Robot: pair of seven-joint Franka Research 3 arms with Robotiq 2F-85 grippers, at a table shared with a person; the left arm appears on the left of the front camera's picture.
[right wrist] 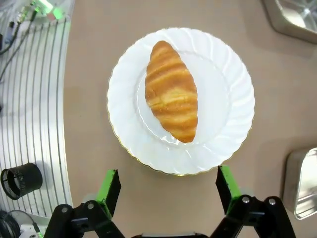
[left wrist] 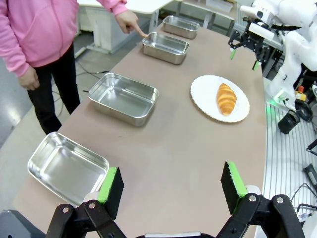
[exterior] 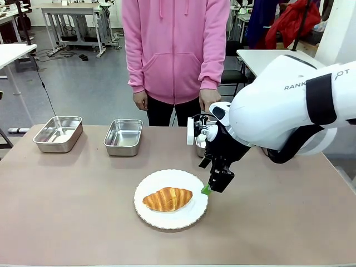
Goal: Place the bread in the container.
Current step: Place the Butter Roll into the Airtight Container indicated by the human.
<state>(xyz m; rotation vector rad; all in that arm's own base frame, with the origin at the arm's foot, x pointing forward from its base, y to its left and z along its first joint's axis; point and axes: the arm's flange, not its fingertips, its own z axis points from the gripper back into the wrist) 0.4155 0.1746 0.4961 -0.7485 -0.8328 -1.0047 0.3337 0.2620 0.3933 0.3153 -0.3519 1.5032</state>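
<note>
The bread (exterior: 167,198), a golden-brown croissant, lies on a round white plate (exterior: 169,221) near the table's front middle. My right gripper (exterior: 214,188) hovers open at the plate's right edge; in the right wrist view the bread (right wrist: 171,97) lies beyond its spread fingers (right wrist: 110,186), which hold nothing. Several steel pans stand along the far side. A person's finger (left wrist: 140,32) points at one container (left wrist: 166,47); in the front view that container (exterior: 199,146) is mostly hidden behind my right arm. My left gripper (left wrist: 172,183) is open and empty above the table's left end.
Two more pans (exterior: 58,133) (exterior: 123,137) stand at the far left, and another pan (left wrist: 181,26) sits at the far right end. A person in a pink hoodie (exterior: 175,50) stands at the far edge. The brown tabletop (exterior: 67,211) is bare at front left.
</note>
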